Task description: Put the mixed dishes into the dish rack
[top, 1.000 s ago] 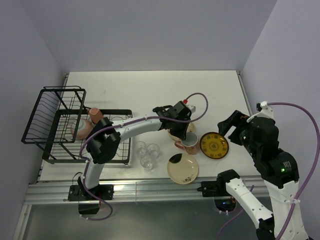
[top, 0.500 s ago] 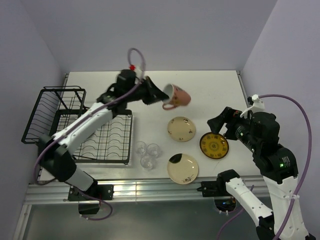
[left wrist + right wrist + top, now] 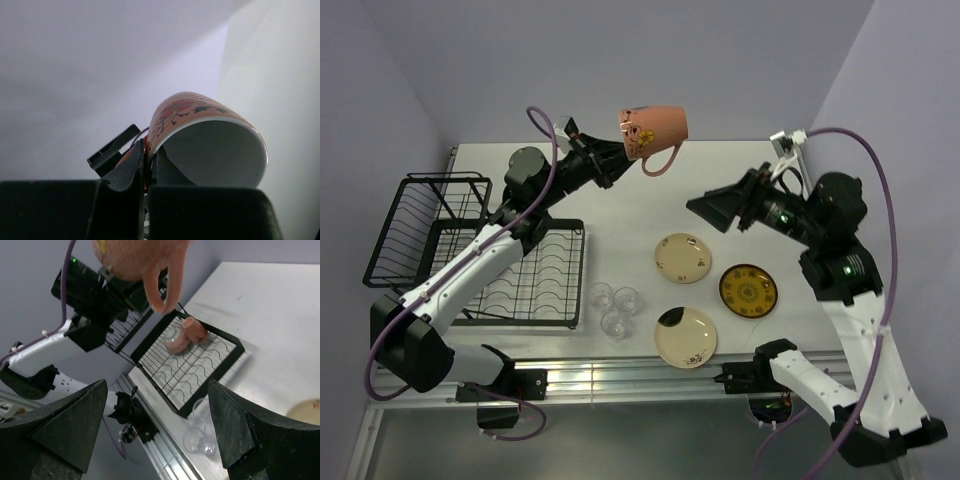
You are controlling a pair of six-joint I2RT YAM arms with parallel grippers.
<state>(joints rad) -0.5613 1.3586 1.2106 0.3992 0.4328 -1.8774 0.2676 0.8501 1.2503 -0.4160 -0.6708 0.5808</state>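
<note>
At the left, the large black wire dish rack already holds one pink ceramic mug lying on its slotted grid, which leaves less room for the next. High above the table's far edge, the left gripper is pressed together on the rim of the pink floral mug. A second ago that mug was beside the round cream floral plate, so the lift is done and the carry to the rack remains. Three small clear glasses sit just beside the rack's near corner. A second cream plate and the yellow-and-dark ornate plate lie farther right. The right gripper, spread wide and empty, has risen toward the mug.
</note>
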